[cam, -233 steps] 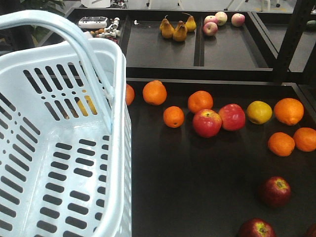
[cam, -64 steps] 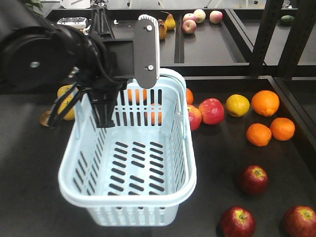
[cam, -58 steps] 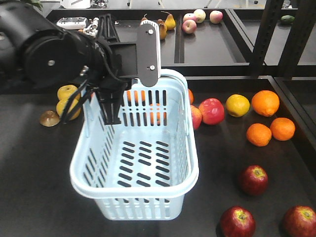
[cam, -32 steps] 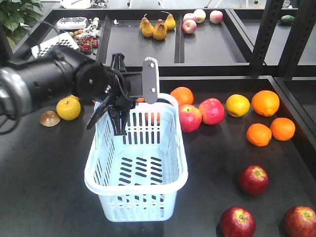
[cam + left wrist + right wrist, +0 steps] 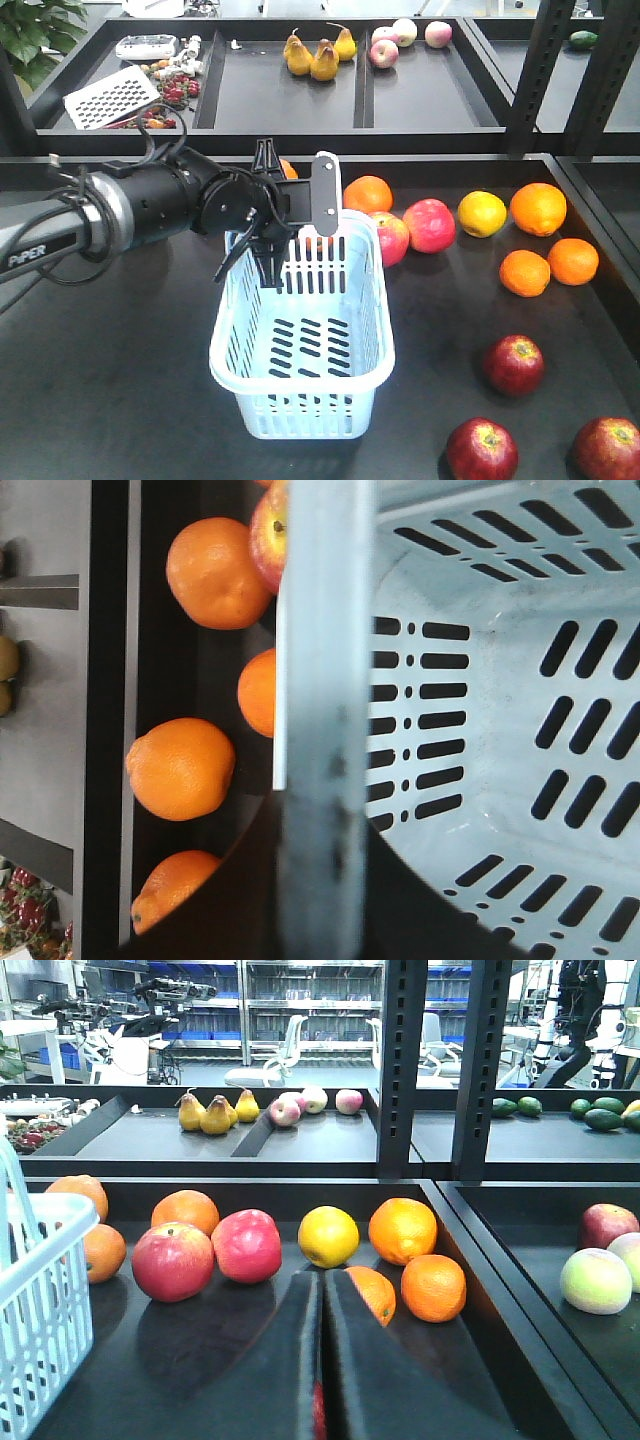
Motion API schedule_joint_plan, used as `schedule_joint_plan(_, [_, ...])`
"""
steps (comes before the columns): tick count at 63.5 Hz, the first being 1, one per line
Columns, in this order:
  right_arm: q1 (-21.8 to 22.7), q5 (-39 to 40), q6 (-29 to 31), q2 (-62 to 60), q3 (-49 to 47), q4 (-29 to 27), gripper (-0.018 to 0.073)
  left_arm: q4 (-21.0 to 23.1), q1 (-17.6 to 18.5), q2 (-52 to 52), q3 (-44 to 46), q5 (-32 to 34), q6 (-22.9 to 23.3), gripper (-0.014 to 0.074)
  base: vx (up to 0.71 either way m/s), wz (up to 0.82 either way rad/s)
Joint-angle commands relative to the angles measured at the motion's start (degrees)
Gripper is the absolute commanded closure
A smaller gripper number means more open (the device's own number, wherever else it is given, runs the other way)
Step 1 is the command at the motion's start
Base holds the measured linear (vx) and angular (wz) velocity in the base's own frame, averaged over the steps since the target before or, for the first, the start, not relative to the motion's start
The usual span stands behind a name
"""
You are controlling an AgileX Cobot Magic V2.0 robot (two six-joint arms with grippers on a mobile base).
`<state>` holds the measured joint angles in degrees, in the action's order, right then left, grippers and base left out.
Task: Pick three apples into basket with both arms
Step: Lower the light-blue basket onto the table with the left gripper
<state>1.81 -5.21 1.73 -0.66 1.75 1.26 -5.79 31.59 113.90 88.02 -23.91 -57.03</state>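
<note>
My left claw is clamped on the far end of the pale blue basket. Its black fingers poke down inside the end wall. The left arm reaches in from the left side, low over the dark table. The basket stands upright near the middle of the table, with its long side running away from me. I cannot tell if its bottom rests on the table or hangs just above it. In the left wrist view a grey bar sits right in front of the camera, with the slotted inside of the basket on one side and oranges on the other. The three dark red apples all lie on the table outside the basket, off to its right. One is level with the basket's near end. The other two are closer to me, at the bottom edge of the front view, and one of them is in the far right corner. Farther back is a row of fruit. Two brighter red apples sit side by side just beside the basket's far right corner, then come a yellow fruit and more oranges. Some pears lie on the tray behind the table. My right claw is squeezed shut, its two fingers pressed flat together. It sits low over the table and points toward that row of fruit.
</note>
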Motion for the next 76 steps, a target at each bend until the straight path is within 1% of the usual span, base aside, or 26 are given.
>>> schedule_joint_plan(1, [0.38, 4.38, -0.03, -0.38, 0.63, 0.44, 0.0568, 0.56, 0.06, -2.71, 1.87, 5.2, 0.28, 0.0603, 0.0, 0.0])
schedule_joint_plan(11, [0.38, 4.38, -0.03, -0.38, 0.63, 0.44, 0.0568, 0.56, 0.06, -1.3, 1.87, 4.31, 0.28, 0.0603, 0.0, 0.0])
schedule_joint_plan(21, [0.38, 4.38, -0.03, -0.38, 0.63, 0.44, 0.0568, 0.56, 0.06, -0.44, 1.87, 1.77, 0.37, 0.0598, 0.0, 0.0])
schedule_joint_plan(29, [0.38, 4.43, -0.03, -0.38, 0.63, 0.44, 0.0568, 0.62, 0.06, -0.44, 1.87, 0.26, 0.37, 0.0552, 0.0, 0.0])
schedule_joint_plan(32, [0.38, 4.43, -0.03, -0.38, 0.63, 0.44, 0.0568, 0.56, 0.06, -0.44, 1.87, -0.23, 0.37, 0.0515, 0.0, 0.0])
schedule_joint_plan(37, [0.38, 4.43, -0.03, -0.38, 0.63, 0.44, 0.0568, 0.56, 0.06, -0.44, 1.87, -0.97, 0.37, 0.0425, 0.0, 0.0])
schedule_joint_plan(45, [0.38, 4.43, -0.03, -0.38, 0.63, 0.44, 0.0568, 0.56, 0.06, -0.44, 1.87, -2.26, 0.37, 0.0231, 0.0, 0.0])
schedule_joint_plan(48, [0.38, 4.43, -0.03, -0.38, 0.63, 0.44, 0.0568, 0.62, 0.06, -0.56, 1.87, -2.73, 0.49, 0.0136, 0.0, 0.0])
schedule_joint_plan(52, [0.38, 4.43, -0.03, -0.38, 0.63, 0.44, 0.0568, 1.3, 0.06, -0.94, 1.87, -3.06, 0.5, 0.0035, 0.0, 0.0])
schedule_joint_plan(59, [0.38, 4.43, -0.03, -0.38, 0.63, 0.44, 0.0568, 3.25, 0.06, -2.39, 1.87, -2.9, 0.5, -0.0099, 0.0, 0.0])
schedule_joint_plan(62, [0.38, 4.5, -0.03, -0.38, 0.63, 0.44, 0.0568, 3.97, 0.06, -3.17, 1.87, -3.21, 0.5, -0.0131, 0.0, 0.0])
schedule_joint_plan(64, [0.38, 4.5, -0.03, -0.38, 0.63, 0.44, 0.0568, 4.19, 0.06, -3.67, 1.87, -3.57, 0.5, -0.0136, 0.0, 0.0])
schedule_joint_plan(69, [0.38, 4.43, -0.03, -0.38, 0.63, 0.44, 0.0568, 5.06, 0.06, -5.04, 1.87, -6.35, 0.5, -0.0129, 0.0, 0.0])
schedule_joint_plan(73, [0.38, 4.43, -0.03, -0.38, 0.63, 0.44, 0.0568, 5.06, 0.06, -6.38, 1.87, -9.84, 0.56, -0.0116, 0.0, 0.0])
schedule_joint_plan(76, [0.38, 4.43, -0.03, -0.38, 0.63, 0.44, 0.0568, 5.06, 0.06, -7.29, 1.87, -11.59, 1.33, -0.0106, 0.0, 0.0])
